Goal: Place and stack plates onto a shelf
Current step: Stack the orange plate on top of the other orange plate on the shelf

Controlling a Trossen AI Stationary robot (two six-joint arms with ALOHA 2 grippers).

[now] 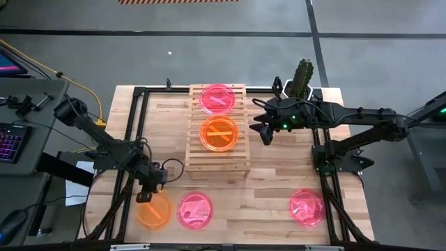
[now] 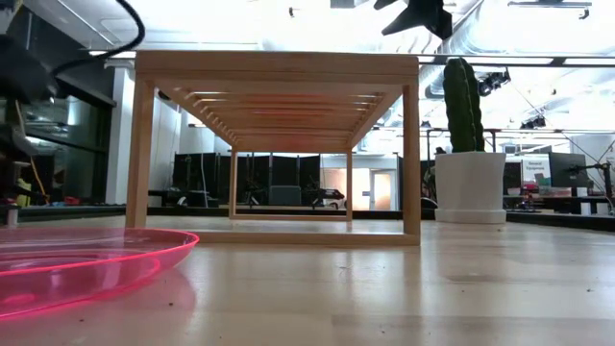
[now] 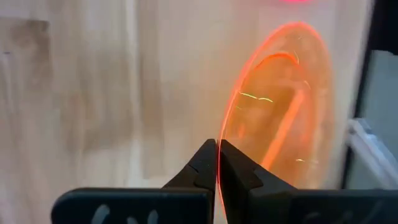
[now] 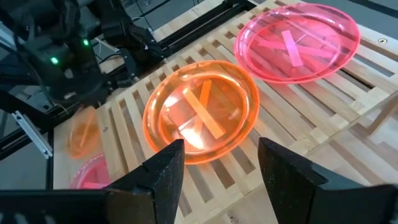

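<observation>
From above, the left end effector [image 1: 149, 194] sits at the lower left of the frame, fingers pinched together on the upper rim of an orange plate [image 1: 154, 210] that is being lifted off the wooden worktop [image 1: 272, 202]. Just to the right of that plate lies a pink plate [image 1: 195, 210], and another pink plate [image 1: 306, 207] lies well apart at the lower right. The slatted shelf [image 1: 240, 150] fills the middle of the frame and carries two plates – a pink one [image 1: 218, 99] at its upper end and an orange one [image 1: 219, 134] below it. The right end effector [image 1: 265, 132] hovers just right of the shelf with its fingers spread and nothing between them; a cactus in a pot [image 1: 302, 79] stands behind it. At worktop level, the shelf [image 2: 279, 65] stands on its legs at center, a pink plate's rim [image 2: 86, 258] fills the lower left, and the cactus [image 2: 463, 106] rises at right. The left wrist camera shows its fingers [image 3: 204, 167] closed on the thin edge of the orange plate [image 3: 280, 112]. The right wrist camera looks past partly open fingers [image 4: 166, 168] down at the orange plate [image 4: 202, 111] and pink plate [image 4: 297, 40] on the slats.
</observation>
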